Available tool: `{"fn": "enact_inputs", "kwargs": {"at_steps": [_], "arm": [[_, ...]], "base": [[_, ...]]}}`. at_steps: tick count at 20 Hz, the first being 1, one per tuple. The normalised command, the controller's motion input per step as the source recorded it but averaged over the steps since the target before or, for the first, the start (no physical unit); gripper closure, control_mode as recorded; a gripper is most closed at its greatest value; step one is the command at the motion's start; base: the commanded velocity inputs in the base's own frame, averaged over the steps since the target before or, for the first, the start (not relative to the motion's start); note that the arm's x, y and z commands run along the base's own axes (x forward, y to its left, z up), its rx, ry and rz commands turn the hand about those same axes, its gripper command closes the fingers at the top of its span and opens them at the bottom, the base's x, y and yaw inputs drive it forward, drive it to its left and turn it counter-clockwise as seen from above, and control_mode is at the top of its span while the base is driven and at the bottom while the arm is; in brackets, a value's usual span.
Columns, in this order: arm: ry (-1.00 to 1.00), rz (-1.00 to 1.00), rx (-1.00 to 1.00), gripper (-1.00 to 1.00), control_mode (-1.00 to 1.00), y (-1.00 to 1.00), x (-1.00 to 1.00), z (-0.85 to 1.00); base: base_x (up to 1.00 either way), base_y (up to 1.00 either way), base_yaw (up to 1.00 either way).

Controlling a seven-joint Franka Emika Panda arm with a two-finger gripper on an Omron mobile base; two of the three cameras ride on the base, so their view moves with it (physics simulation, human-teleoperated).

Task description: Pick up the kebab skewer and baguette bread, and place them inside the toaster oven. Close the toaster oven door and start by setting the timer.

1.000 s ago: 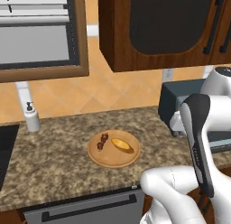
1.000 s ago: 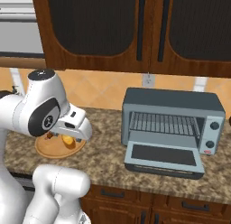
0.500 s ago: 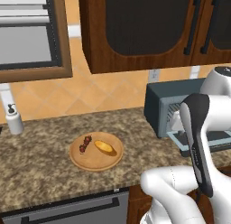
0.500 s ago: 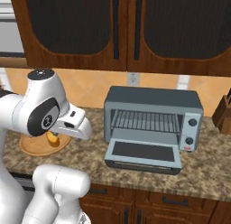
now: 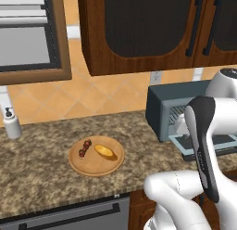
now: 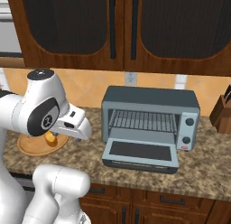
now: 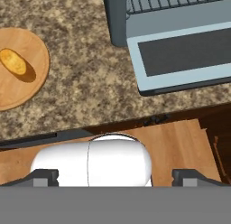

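On the speckled granite surface (image 5: 41, 159), whole view slid since a second ago: base driving right, things unmoved, the boxy blue-grey toaster oven (image 6: 151, 117) now centred and nearer, so loading is not yet begun. Count: one round wooden plate (image 5: 113, 165) bearing one dark red kebab skewer (image 5: 85, 149) and one golden-yellow baguette loaf (image 5: 105, 151); one oven, its glass door (image 6: 140, 153) down; one soap bottle (image 5: 11, 124); one knife block (image 6: 222, 111). Tool (image 7: 115, 175): tips spread fully wide, empty, above the surface's front edge.
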Motion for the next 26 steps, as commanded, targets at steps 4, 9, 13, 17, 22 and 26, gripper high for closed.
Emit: {"fn": "enact_inputs", "kwargs": {"at_steps": [4, 9, 13, 17, 22, 26], "arm": [[0.0, 0.0, 0.0, -1.0, 1.0, 0.0, 0.0, 0.0], [0.0, 0.01, 0.0, -1.0, -1.0, -0.12, 0.02, -0.02], [-0.08, 0.01, 0.0, -1.0, -1.0, -0.84, -0.04, -0.11], [-0.22, 0.02, 0.0, -1.0, -1.0, -1.0, 0.0, -0.17], [-0.35, 0.03, 0.0, -1.0, -1.0, -0.83, 0.0, -0.15], [-0.4, 0.02, -0.02, -1.0, -1.0, -0.69, 0.0, -0.23]], "base": [[0.12, 0.02, 0.0], [0.07, 0.0, 0.0], [0.0, 0.0, 0.0], [0.0, 0.0, 0.0], [0.0, 0.0, 0.0], [0.0, 0.0, 0.0]]}}
